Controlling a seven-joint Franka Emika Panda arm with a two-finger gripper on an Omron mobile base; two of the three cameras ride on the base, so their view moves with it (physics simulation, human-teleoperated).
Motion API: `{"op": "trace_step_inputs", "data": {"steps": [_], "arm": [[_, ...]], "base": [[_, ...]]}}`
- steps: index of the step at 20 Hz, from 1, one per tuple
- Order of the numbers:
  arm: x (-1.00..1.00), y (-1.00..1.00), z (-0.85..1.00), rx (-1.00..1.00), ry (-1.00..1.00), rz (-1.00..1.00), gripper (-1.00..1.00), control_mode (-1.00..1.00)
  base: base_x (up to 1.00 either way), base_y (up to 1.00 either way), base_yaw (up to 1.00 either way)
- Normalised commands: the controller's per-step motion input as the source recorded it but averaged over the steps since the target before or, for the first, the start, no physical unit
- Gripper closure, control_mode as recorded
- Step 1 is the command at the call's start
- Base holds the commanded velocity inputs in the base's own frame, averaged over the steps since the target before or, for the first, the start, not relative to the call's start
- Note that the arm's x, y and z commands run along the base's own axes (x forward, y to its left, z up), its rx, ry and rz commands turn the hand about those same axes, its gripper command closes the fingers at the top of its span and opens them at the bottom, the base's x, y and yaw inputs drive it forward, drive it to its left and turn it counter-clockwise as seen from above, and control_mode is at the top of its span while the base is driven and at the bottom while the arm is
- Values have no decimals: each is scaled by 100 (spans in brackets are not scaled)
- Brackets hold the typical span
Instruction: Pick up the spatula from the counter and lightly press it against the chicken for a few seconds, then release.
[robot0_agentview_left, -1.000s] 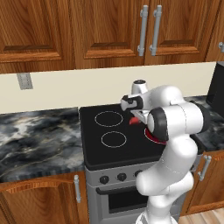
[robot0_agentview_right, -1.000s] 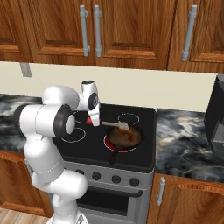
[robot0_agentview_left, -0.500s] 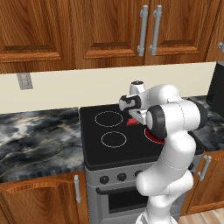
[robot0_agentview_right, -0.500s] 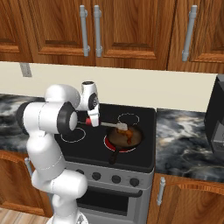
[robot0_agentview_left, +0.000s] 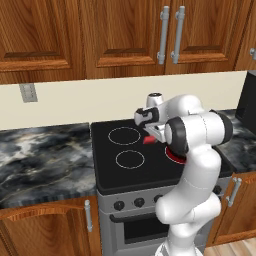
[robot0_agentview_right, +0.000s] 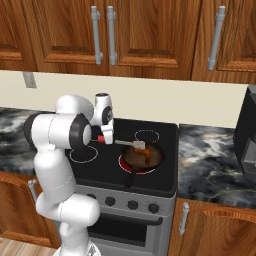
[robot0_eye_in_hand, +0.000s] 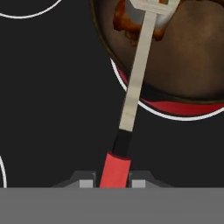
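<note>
jaws: clamping the spatula (robot0_eye_in_hand: 136, 74) at its red handle | spatula: reaching into the pan (robot0_eye_in_hand: 192, 65), blade lying over the chicken (robot0_eye_in_hand: 120, 19), contact unclear | risk: pressing too hard could be shoving the chicken aside, tipping the pan, or twisting the handle loose
</note>
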Motion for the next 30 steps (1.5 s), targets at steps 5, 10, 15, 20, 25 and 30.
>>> {"op": "trace_step_inputs", "data": {"steps": [5, 10, 15, 20, 25, 30], "arm": [[0, 0, -27, 3, 4, 0, 100, -100], [-2, 0, -24, 3, 2, 0, 100, -100], [-5, 0, -22, 2, 1, 0, 100, -100], [-6, 0, -20, 2, 1, 0, 100, -100], [-10, 0, -17, 2, 0, 0, 100, -100], [-13, 0, -2, 2, 0, 0, 100, -100]], "base": [[0, 0, 0], [0, 0, 0], [0, 0, 0], [0, 0, 0], [0, 0, 0], [0, 0, 0]]}}
